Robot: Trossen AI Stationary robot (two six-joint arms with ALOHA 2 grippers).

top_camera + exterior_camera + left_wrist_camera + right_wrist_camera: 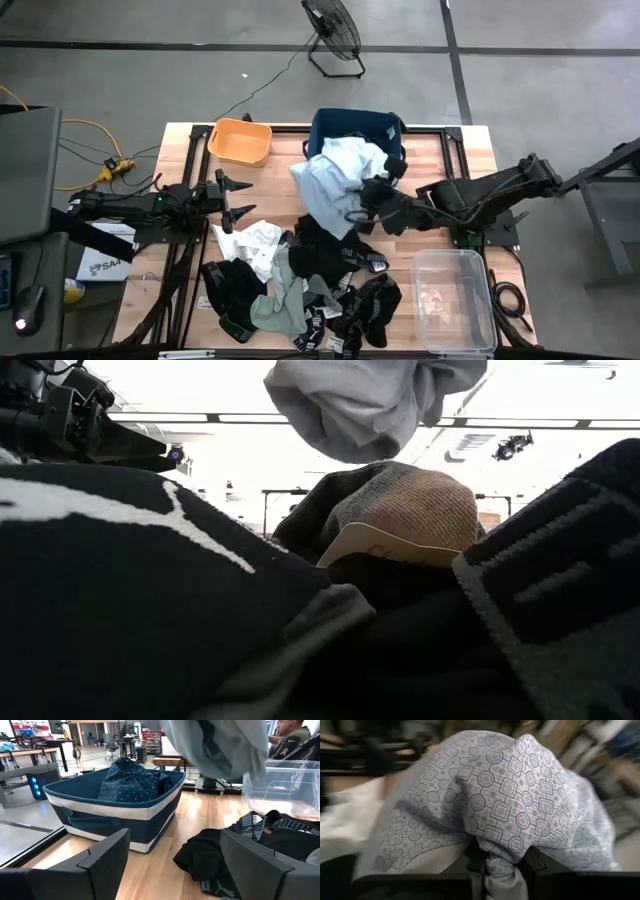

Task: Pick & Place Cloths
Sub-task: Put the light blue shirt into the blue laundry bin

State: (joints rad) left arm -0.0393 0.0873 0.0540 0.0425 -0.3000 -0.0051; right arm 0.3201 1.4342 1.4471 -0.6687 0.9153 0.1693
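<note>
- High view: my right tool [372, 200] pinches pale shirt [335, 175] beside navy bin [345, 125].
- Left tool [238, 197] spread, idle.
- Risk: trailing hem snags bin rim, shirt slips.

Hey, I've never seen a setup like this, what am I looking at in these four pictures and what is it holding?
Two robot arms work at a wooden table. One picture looks down from above, one looks level from the tabletop, and two come from cameras on the wrists. The right gripper has its fingers shut on a pale patterned shirt, lifted beside the navy fabric bin, which already holds a dark-blue dotted shirt. The left gripper waits open. A pile of black, grey-green and white clothes, an orange tub and a clear box also sit on the table.
</note>
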